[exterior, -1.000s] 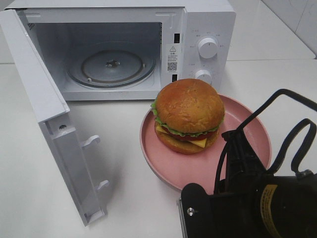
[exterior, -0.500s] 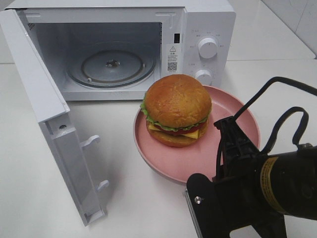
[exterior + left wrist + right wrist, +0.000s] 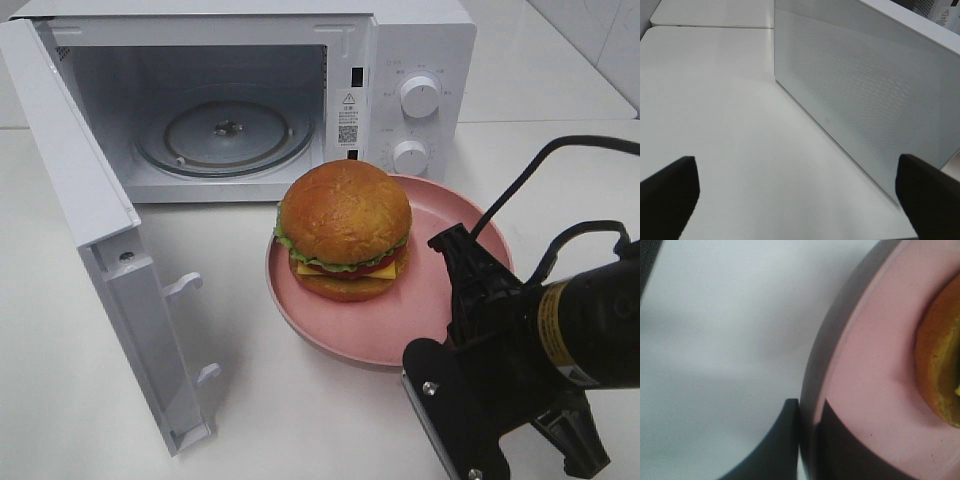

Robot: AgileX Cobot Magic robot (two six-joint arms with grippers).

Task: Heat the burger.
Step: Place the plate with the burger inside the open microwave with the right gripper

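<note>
- The right gripper (image 3: 807,406) is hard to read from the high camera: its fingertips are hidden by the black right arm (image 3: 520,350), which covers the near-right part of the pink plate (image 3: 310,320).
- The right wrist camera shows it plainly. The two dark fingers are pressed together on the plate's rim, one on the outside and one on the inside face.
- That same close view cuts the burger (image 3: 343,228) down to a brown-orange sliver of bun at the frame's edge.
- The left gripper (image 3: 797,187) is out of the high camera's frame. Only its own wrist camera shows it, with jaws wide apart, nothing between them, and both tips in view.
- Beyond those tips are the white table (image 3: 730,125) and a white panel with fine dotted mesh (image 3: 865,90). Which face of the oven this is cannot be told.
- The burger sits on the far-left part of the plate, just in front of the microwave (image 3: 420,50), below its two dials (image 3: 419,96).
- Lettuce, tomato and cheese show between the bun halves.
- The microwave's door (image 3: 90,200) stands swung open toward the near left.
- The cavity holds only the glass turntable (image 3: 225,130).
- The microwave's left edge and top are cropped.
</note>
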